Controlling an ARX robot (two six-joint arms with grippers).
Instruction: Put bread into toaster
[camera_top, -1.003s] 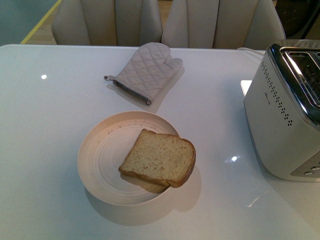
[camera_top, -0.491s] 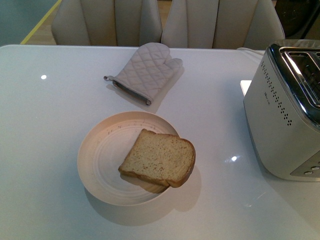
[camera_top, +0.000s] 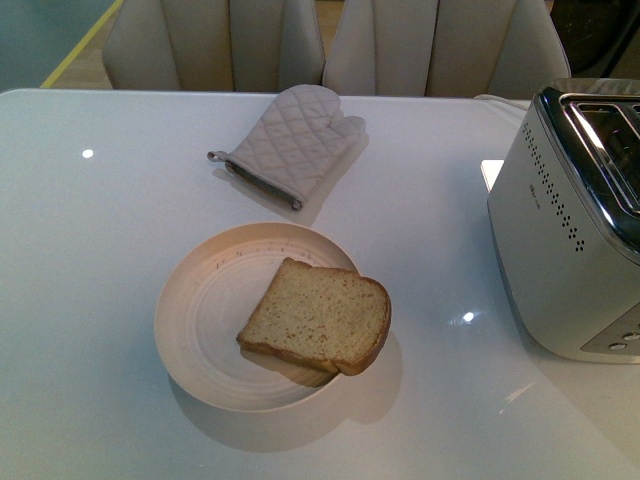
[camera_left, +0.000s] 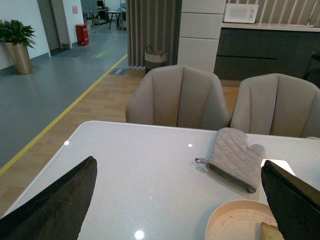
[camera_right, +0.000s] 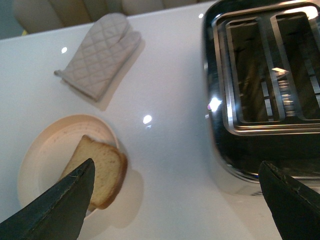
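**Front view.** The bread (camera_top: 318, 318) lies flat on a plate (camera_top: 195, 310). Its rounded top points right, toward the toaster (camera_top: 560, 240), so its base-to-top axis runs left to right. The toaster's slots run away from the camera. A mitt (camera_top: 290, 140) lies beyond the plate.

**Left wrist view.** The left gripper (camera_left: 178, 165) is spread wide and empty over the table (camera_left: 125, 160).

**Right wrist view.** The right gripper (camera_right: 176, 164) is also wide apart and empty, framing both bread and toaster.
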